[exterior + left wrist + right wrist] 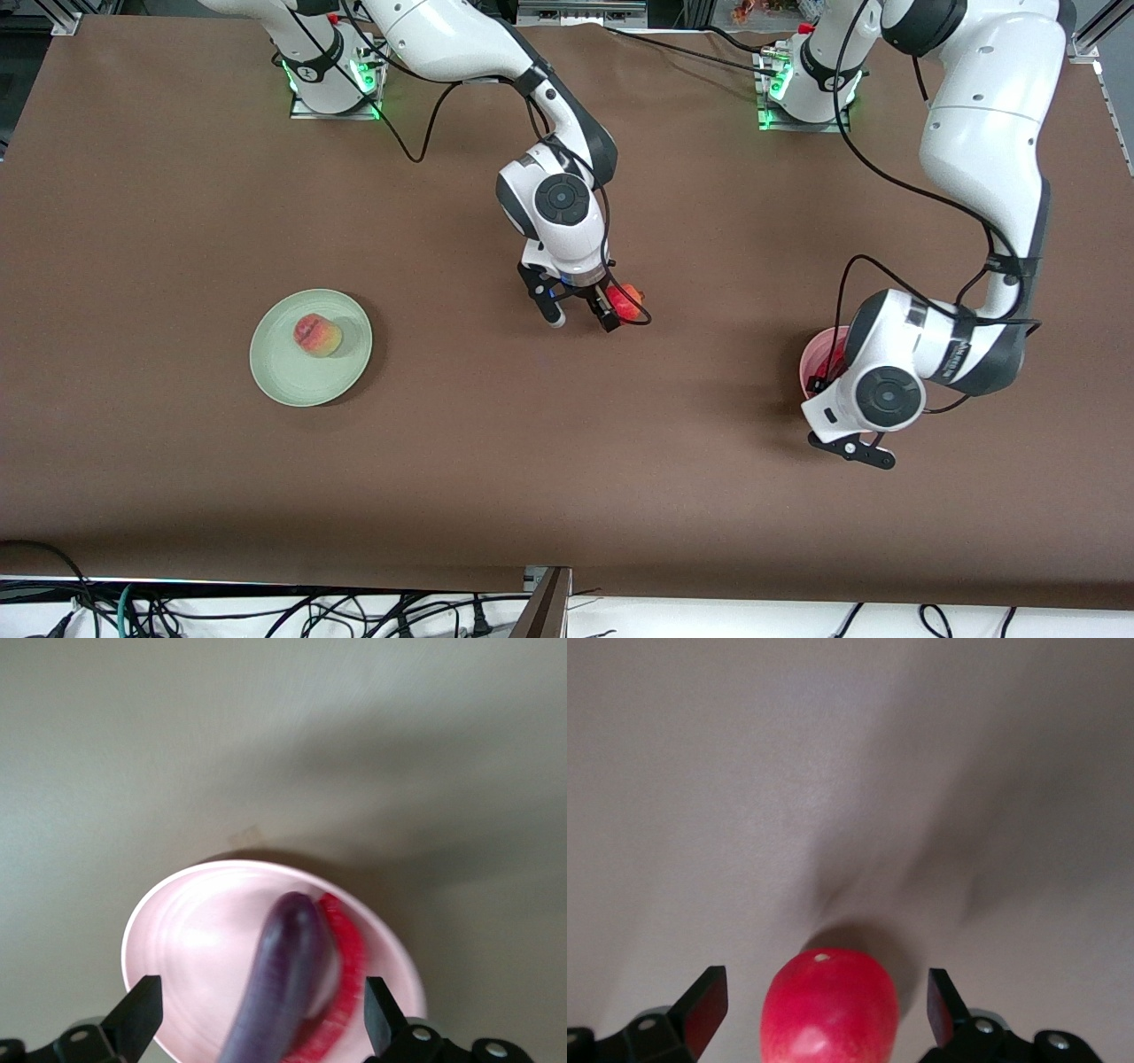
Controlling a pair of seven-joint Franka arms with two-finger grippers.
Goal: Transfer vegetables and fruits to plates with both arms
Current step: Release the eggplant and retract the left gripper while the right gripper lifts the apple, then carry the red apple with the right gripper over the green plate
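The right gripper (580,317) hangs low over the middle of the table with its fingers spread wide, and the red fruit (627,301) sits on the cloth between them, under the finger on the left arm's side in the front view. In the right wrist view the fruit (830,1005) lies centred between the two fingers with a gap on each side — nothing is clamped yet. The next move likely turns on that centring: closing should catch it squarely. Its goal, the green plate (271,368), lies toward the right arm's end of the table and already carries the yellowish-pink fruit (317,335).

The left gripper (257,1014) is over the pink plate (195,930) — fingers apart, holding nothing. The eggplant (283,983) and red chili (345,970) lie side by side on that plate.
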